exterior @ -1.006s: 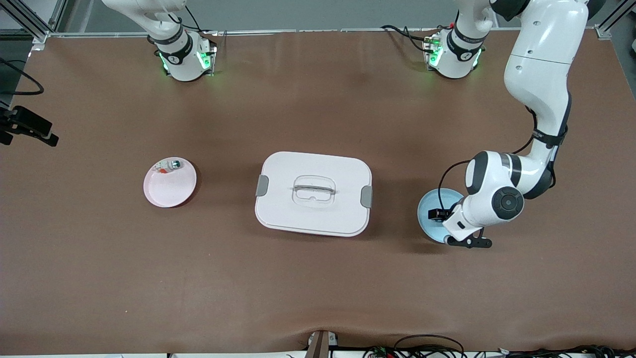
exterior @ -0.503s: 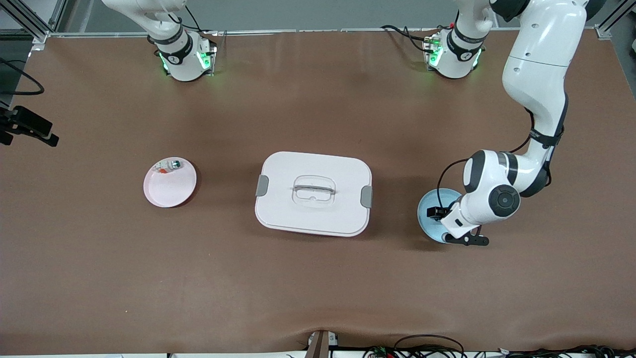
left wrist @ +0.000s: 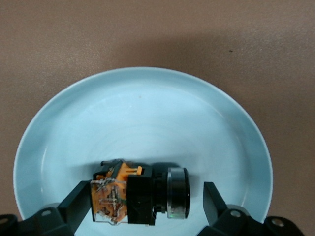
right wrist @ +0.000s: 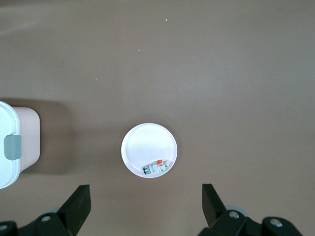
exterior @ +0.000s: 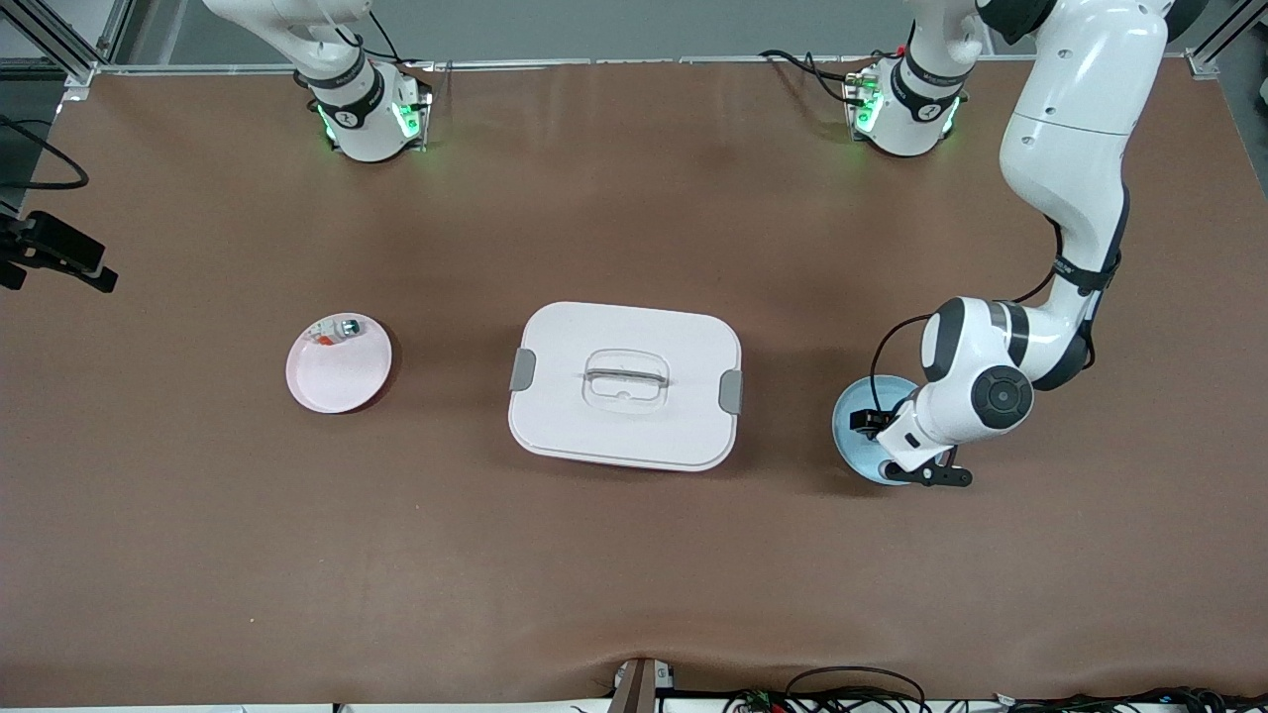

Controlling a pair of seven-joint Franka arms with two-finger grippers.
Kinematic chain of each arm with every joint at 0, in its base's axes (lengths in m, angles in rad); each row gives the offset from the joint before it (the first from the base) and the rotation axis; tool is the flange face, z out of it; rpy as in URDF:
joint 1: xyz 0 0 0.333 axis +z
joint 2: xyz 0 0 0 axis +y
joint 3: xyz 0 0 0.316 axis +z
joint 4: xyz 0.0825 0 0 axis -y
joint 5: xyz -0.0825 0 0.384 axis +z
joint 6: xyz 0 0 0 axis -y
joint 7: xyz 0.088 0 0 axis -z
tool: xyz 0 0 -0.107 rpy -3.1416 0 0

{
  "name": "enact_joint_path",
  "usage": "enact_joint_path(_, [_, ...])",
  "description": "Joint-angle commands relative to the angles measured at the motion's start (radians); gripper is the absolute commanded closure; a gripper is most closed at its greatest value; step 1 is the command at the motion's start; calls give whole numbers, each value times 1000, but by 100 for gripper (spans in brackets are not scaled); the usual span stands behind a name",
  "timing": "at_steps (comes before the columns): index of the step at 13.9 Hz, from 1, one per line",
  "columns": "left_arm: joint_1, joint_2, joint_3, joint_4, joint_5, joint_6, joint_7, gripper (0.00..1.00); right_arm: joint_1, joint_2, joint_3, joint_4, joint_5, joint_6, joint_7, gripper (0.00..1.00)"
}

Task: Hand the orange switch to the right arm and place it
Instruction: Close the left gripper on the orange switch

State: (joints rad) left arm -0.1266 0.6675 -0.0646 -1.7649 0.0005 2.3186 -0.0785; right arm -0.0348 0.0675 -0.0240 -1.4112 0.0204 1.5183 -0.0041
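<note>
Left wrist view shows the orange switch (left wrist: pixel 140 194) lying on its side in the pale blue dish (left wrist: pixel 147 98), near the dish's middle, with the left claw (left wrist: pixel 142 204) straddling it: fingers (left wrist: pixel 76 204) spread apart on either side, not yet touching it. The switch's cap is hard to make out; its black collar and tan-orange body are plain.

Over the last second the left arm has crept a little closer over the blue dish (exterior: pixel 857 416), its elbow drawing in slightly, and the claw has stayed wide open. That looks like the last settling before the pinch, so the task is at its very start: pickup first, then the handover, then the placing.

Well away from the blue dish, past the white lidded box (exterior: pixel 624 386) toward the right arm's end of the table, sits a pink dish (exterior: pixel 337 376) holding a small white piece. The right claw (right wrist: pixel 145 206) hangs high over that pink dish (right wrist: pixel 148 150), fingers apart, waiting.
</note>
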Motion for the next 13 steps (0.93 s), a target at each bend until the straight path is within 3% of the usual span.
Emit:
enact_joint_path(1, [-2, -11, 2, -15, 9, 18, 13, 0, -7, -12, 6, -12, 1, 8, 15, 0])
enact_joint_path(2, [-2, -12, 2, -15, 9, 18, 13, 0, -5, -12, 6, -12, 3, 8, 15, 0])
enact_joint_path(6, [-2, -17, 2, -22, 9, 18, 2, 40, -8, -12, 6, -12, 1, 8, 15, 0])
enact_joint_path(8, [-7, -19, 0, -22, 7, 18, -10, 50, -8, -12, 4, -12, 1, 8, 15, 0])
enact_joint_path(13, [-5, -66, 0, -24, 4, -13, -17, 51, -5, -12, 6, -12, 1, 7, 15, 0])
